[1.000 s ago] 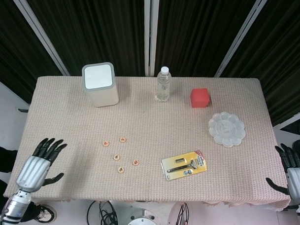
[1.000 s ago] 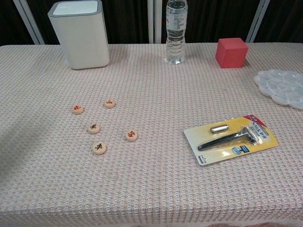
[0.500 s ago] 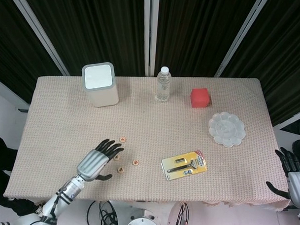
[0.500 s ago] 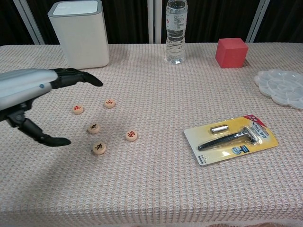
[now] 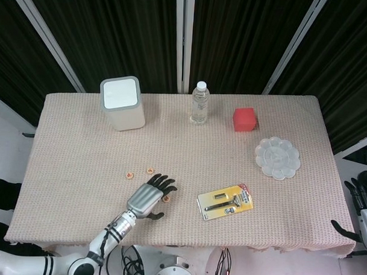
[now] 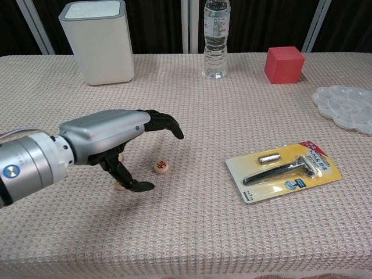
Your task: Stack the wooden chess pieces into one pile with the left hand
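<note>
Overhead, my left hand (image 5: pixel 149 198) hangs low above the chess pieces (image 5: pixel 150 171) near the front of the table (image 5: pixel 80 146), fingers spread and curved, thumb dropped toward the cloth, holding nothing. Two pieces lie bare just behind it; one (image 6: pixel 161 167) sits under my fingertips in the chest view, and another peeks out beside the thumb. No pile is built. My right hand (image 5: pixel 363 207) waits off the table's right edge, fingers apart and empty. A beige waffle-weave cloth covers the tabletop, its front hem draping over the edge. Along the back stand a white bin (image 5: pixel 122 103), a water bottle (image 5: pixel 200 102) and a red cube (image 5: pixel 245 119); a clear palette (image 5: pixel 277 157) and a carded razor (image 5: pixel 225 202) lie to the right. Black curtains split by pale metal bars close the room behind.
</note>
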